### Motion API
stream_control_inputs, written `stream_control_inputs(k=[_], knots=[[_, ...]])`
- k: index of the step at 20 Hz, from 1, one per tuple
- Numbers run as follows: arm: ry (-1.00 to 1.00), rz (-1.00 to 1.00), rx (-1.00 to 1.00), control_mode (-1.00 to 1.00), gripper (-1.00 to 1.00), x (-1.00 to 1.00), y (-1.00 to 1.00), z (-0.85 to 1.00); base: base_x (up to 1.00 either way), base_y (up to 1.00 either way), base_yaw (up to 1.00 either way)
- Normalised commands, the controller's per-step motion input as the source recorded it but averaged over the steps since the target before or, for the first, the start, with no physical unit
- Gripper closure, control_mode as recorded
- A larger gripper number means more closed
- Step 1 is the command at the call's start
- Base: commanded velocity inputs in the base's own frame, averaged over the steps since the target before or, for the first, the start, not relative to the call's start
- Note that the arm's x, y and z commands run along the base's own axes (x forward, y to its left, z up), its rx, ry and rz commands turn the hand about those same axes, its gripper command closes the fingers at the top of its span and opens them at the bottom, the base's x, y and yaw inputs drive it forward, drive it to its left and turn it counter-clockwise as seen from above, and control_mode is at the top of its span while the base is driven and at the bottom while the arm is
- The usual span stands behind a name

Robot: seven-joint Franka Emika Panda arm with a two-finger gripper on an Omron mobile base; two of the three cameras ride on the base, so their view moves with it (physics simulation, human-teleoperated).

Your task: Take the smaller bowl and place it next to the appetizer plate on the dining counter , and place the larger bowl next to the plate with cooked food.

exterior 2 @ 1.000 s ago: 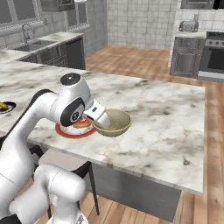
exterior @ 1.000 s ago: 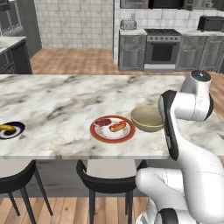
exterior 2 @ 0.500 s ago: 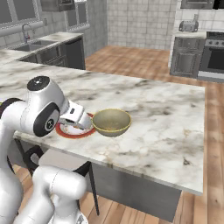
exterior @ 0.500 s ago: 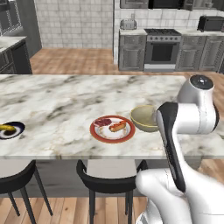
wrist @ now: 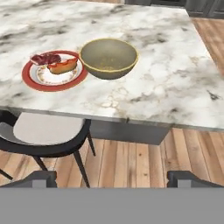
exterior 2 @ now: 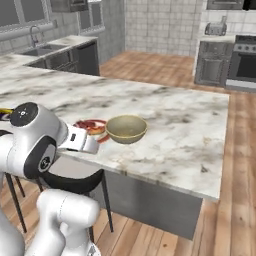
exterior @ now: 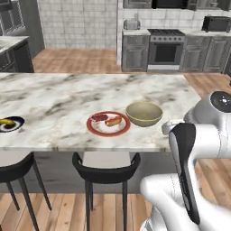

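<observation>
- We read no labels or writing on anything.
- Large bowl (exterior: 144,113) sits upright on the counter (exterior: 54,99), just beside the red plate (exterior: 108,123); from the hand view their rims look touching or nearly so. We see nothing inside the bowl.
- The red plate holds reddish-brown food at the side away from the bowl and an orange piece in the middle.
- Dark plate (exterior: 10,123) lies far along the counter, well apart from the others, with a yellow piece on it.
- Gripper (wrist: 112,177) is off the counter edge, over the floor beside a stool (wrist: 41,135); fingers spread apart, nothing between them.
</observation>
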Motion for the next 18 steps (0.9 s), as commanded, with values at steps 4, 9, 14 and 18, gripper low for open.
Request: stream_control_inputs(k=[4, 9, 14, 18], knots=[[0.00, 0.00, 0.00, 1.00, -1.00, 0.00, 0.00, 0.00, -0.53, -1.00, -0.05], [0.00, 0.00, 0.00, 1.00, -1.00, 0.00, 0.00, 0.00, -0.07, -1.00, -0.15], [0.00, 0.00, 0.00, 1.00, -1.00, 0.00, 0.00, 0.00, 0.01, -1.00, -0.15], [0.00, 0.00, 0.00, 1.00, -1.00, 0.00, 0.00, 0.00, 0.23, -1.00, -0.12]])
